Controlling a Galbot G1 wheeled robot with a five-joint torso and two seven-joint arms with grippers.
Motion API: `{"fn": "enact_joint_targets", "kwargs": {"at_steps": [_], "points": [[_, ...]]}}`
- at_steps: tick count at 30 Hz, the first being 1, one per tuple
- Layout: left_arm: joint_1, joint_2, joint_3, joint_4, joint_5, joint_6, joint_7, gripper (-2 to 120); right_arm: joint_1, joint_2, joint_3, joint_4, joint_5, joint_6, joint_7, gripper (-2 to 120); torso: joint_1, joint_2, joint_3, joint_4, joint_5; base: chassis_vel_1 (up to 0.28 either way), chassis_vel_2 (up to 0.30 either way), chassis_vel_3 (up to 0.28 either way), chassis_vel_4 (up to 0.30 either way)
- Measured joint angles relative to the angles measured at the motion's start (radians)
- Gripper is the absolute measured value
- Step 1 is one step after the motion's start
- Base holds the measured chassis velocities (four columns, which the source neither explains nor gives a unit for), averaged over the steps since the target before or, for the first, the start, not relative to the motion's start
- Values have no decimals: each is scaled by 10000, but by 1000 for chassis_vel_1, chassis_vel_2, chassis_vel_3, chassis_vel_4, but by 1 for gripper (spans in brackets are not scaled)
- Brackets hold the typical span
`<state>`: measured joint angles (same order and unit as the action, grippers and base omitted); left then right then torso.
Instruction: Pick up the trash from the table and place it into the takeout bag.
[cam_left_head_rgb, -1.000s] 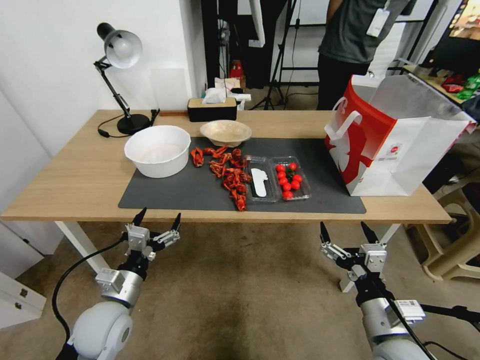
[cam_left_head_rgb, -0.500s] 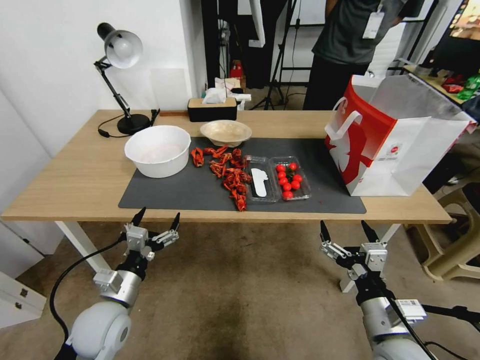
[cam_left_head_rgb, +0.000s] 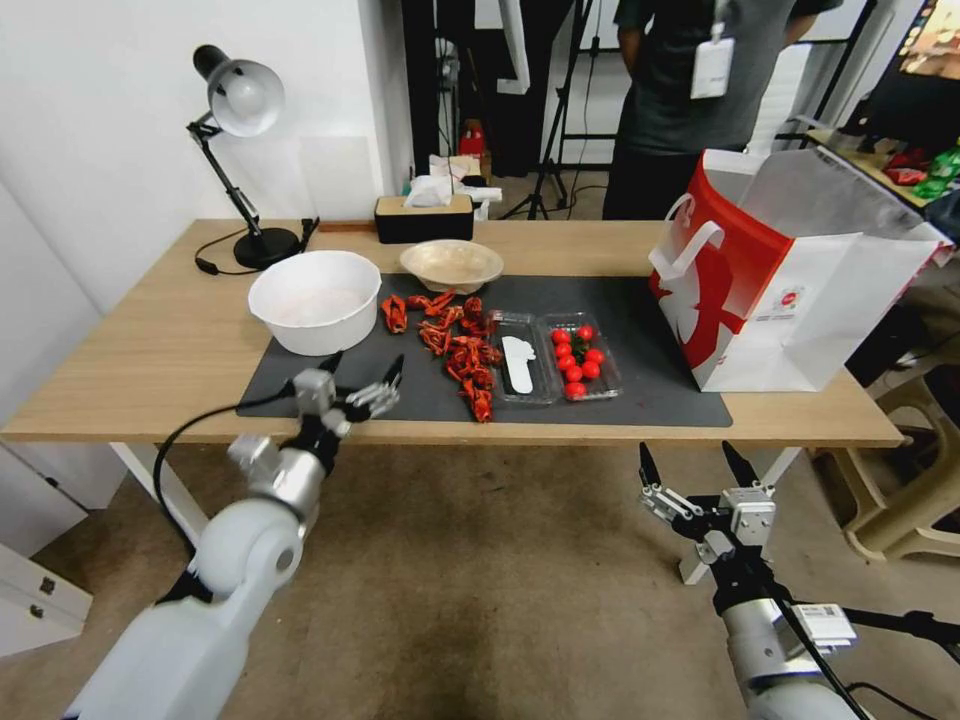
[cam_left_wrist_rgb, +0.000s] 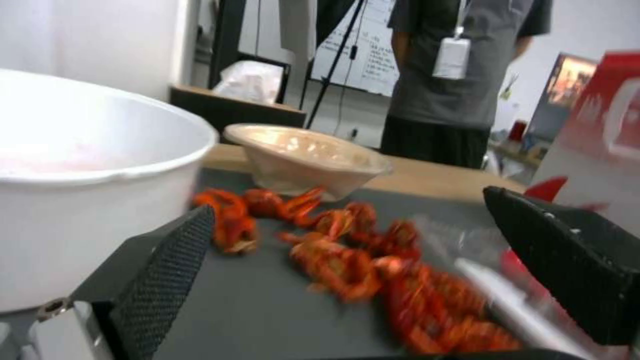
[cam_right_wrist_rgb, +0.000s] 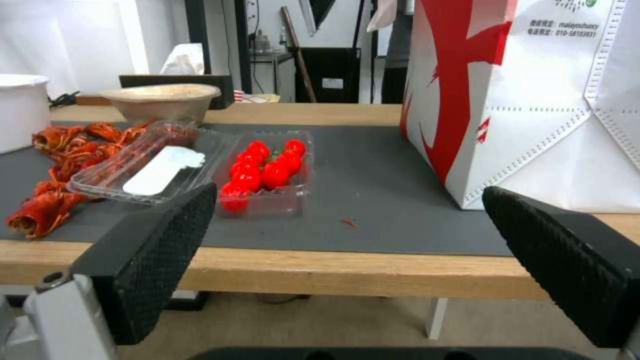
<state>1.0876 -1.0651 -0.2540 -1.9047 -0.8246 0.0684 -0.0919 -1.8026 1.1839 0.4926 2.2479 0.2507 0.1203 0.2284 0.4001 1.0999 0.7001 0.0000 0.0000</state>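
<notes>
On the light-wood table (cam_left_head_rgb: 150, 340) a shallow beige bowl (cam_left_head_rgb: 451, 264) stands at the back of the grey mat, with a heap of red crayfish shells (cam_left_head_rgb: 458, 352) in front of it. The red and white takeout bag (cam_left_head_rgb: 790, 280) stands open at the table's right end. My left gripper (cam_left_head_rgb: 362, 375) is open, hovering over the mat's front edge, just in front of the big white bowl and left of the shells (cam_left_wrist_rgb: 347, 260). My right gripper (cam_left_head_rgb: 698, 463) is open in front of the table's front edge, facing the tomatoes and the bag (cam_right_wrist_rgb: 533, 100).
A big white bowl (cam_left_head_rgb: 315, 300) sits at the mat's left. A clear tray of red tomatoes (cam_left_head_rgb: 580, 358) with its open lid (cam_left_head_rgb: 520, 365) lies mid-mat. A desk lamp (cam_left_head_rgb: 240, 100) and a tissue box (cam_left_head_rgb: 424, 215) stand at the back. A person stands behind the table.
My left arm has risen from in front of the table edge and reached forward over the front of the mat, still open. The right arm has not moved.
</notes>
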Motion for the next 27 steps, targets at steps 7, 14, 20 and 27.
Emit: {"fn": "enact_joint_targets", "kwargs": {"at_steps": [7,14,20,27], "points": [[-2563,-375,1672,1286,-1605,263,-854,100,-103,95,150,45,-101,0,76,100,1,0,0,-1,3,0,0,0,0],[-4667,-1214,2942,2986,-2897,928,-1921,100,-349,224,359,269,-217,0,168,100,1,-1,1,0,1,0,0,0,0],[-6013,-1894,3647,4007,-3162,1382,-2829,100,-554,393,535,379,-236,0,177,100,-1,-1,0,1,2,0,0,0,0],[-7183,-2645,3906,5135,-4614,1876,-4276,100,-590,468,638,392,-290,0,256,100,-1,-1,0,0,2,0,0,0,0]]}}
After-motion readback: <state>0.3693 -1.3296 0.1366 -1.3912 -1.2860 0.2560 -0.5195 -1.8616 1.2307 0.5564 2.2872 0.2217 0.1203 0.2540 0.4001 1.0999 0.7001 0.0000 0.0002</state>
